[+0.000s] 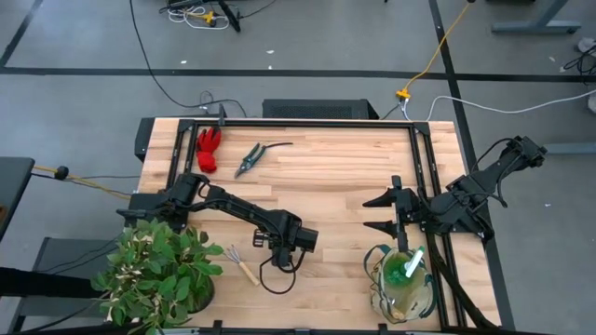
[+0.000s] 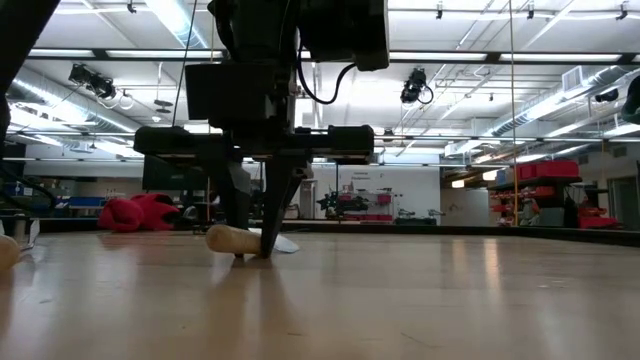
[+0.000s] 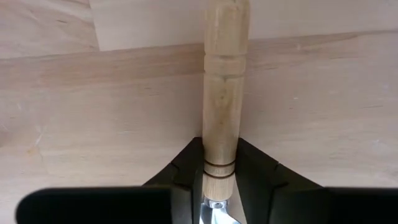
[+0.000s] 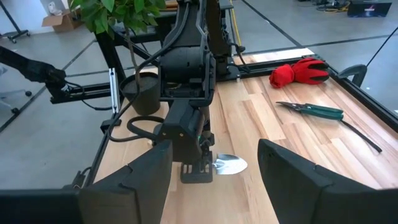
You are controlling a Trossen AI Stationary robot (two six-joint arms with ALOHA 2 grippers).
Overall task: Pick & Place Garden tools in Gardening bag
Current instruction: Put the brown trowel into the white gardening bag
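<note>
A trowel with a light wooden handle (image 3: 222, 74) and a silver blade (image 4: 231, 165) lies flat on the wooden table, left of the middle and near the front edge. My left gripper (image 3: 219, 180) points straight down over it and is shut on it. Just to its left lies a small rake (image 1: 239, 261). Red gloves (image 1: 208, 149) and dark pruning shears (image 1: 256, 156) lie at the far left. The beige gardening bag (image 1: 380, 279) stands at the front right with a green-and-white item (image 1: 410, 265) inside. My right gripper (image 1: 386, 212) hangs open above the table, beside the bag. My left gripper pinches the trowel's wooden handle at its blade end (image 3: 221, 152), just above the dark rings, between its two fingers. The fingers (image 2: 270, 215) come from above, pointing down, and lie across the handle. The trowel lies level on the table.
A leafy potted plant (image 1: 154, 270) stands at the front left corner, close to the left arm. A dark frame (image 1: 424, 186) runs along the table's far and right sides. Bare wood lies between the trowel and the bag.
</note>
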